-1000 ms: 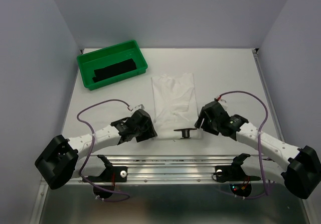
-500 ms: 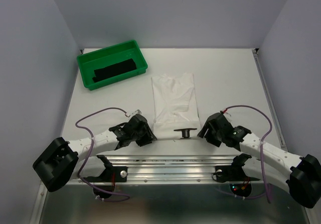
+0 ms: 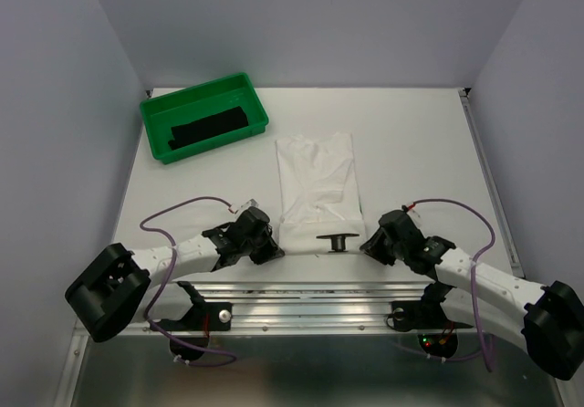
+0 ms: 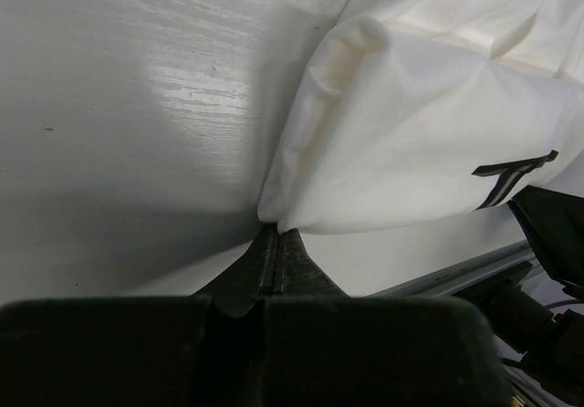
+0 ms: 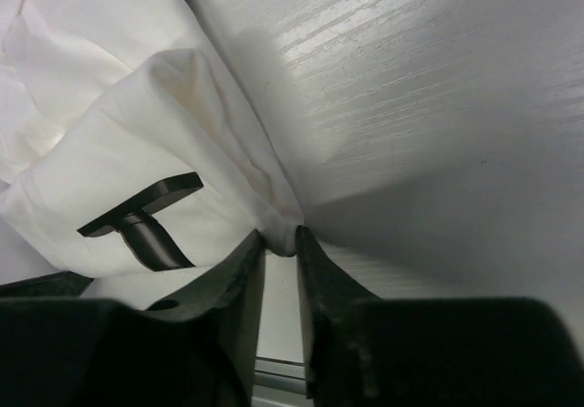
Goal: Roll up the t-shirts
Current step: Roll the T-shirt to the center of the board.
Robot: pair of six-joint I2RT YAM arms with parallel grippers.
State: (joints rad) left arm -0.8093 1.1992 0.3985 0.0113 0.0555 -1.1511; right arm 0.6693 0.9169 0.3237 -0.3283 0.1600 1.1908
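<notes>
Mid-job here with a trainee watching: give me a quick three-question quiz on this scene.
1. True or false: the plain black fabric t-shirt lies on top of the white fabric t-shirt.
2. Where on the white t-shirt do the left gripper and right gripper sit? A) its near corners B) its far corners C) its middle
3. Which gripper's jaws are fully shut?
Key: 1 false, it lies inside the green plastic tray. 2 A. 3 the left, pinching the shirt's corner.
</notes>
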